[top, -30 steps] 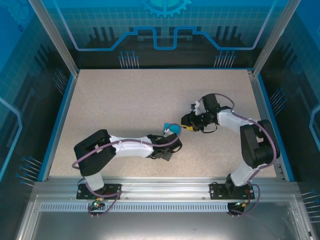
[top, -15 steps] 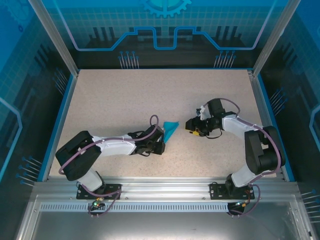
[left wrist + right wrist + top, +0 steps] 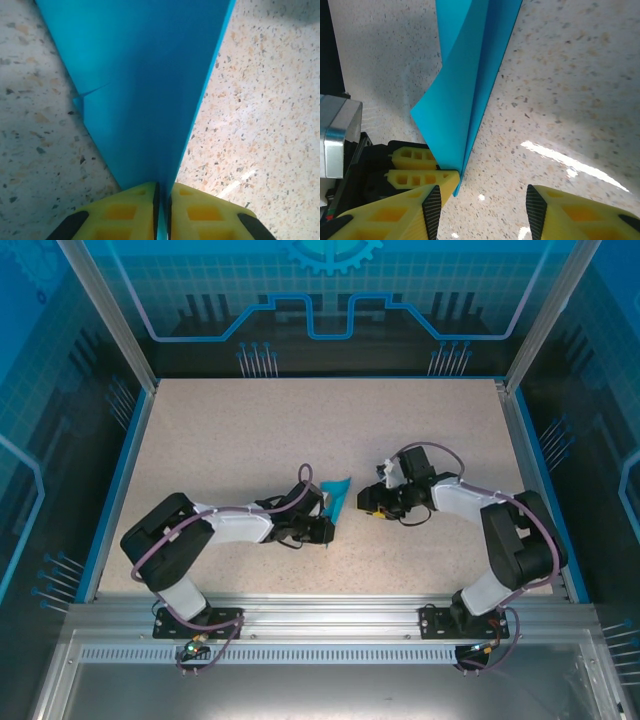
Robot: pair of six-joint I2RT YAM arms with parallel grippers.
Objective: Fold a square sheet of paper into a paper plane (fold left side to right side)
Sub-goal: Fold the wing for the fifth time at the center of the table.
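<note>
Left claw [image 3: 161,192]: clamped on the paper plane [image 3: 145,75] at its tip, to hold the fold closed.
Right claw [image 3: 482,205]: jaws apart, empty, bottom of frame.

The paper plane [image 3: 145,90] runs off the top edge, tip hidden inside the left claw [image 3: 161,189].

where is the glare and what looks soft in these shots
Right wrist: a bright glare streak on the table right of the folded paper. Left wrist: a fainter streak at lower right, the paper sharp but shaded down its middle. Top external: even, blue-tinted light, no hot spots on the table.
</note>
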